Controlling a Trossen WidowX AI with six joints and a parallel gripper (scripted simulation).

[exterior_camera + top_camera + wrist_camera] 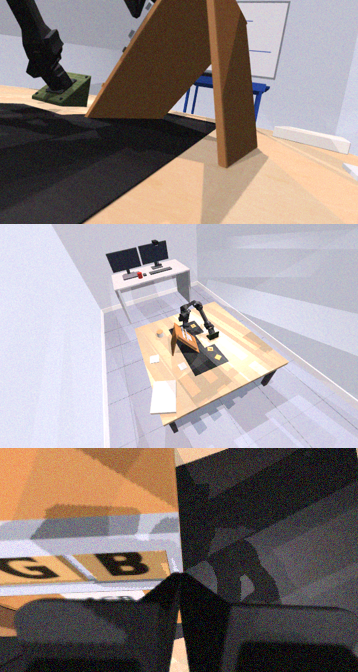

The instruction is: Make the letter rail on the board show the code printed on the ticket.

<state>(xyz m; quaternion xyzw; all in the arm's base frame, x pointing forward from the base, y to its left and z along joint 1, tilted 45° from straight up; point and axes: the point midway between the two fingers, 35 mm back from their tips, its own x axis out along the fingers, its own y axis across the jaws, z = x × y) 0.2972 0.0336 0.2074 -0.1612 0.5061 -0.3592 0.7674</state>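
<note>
The orange-brown board (193, 344) (151, 67) (30, 483) leans on the mat. Its pale rail (100, 543) holds a G tile (30, 569) and a B tile (125, 565), B to the right of G near the rail's right end, with a narrow strip between them. The rest of the rail is outside the wrist view. The white ticket (75, 596) below the rail is mostly hidden by a finger; its print is unreadable. My gripper (185, 326) (136, 16) (181, 575) is shut and empty, just below and right of the B tile. Its contact with the rail cannot be told.
Loose yellow tiles (193, 325) (210, 348) (217, 357) lie on the black mat (200, 368) (81, 168) (310, 538). An orange-topped cup (159, 333) stands to the left of the board. White squares (154, 358) (182, 366) and a large white slab (163, 398) lie towards the table's left edge.
</note>
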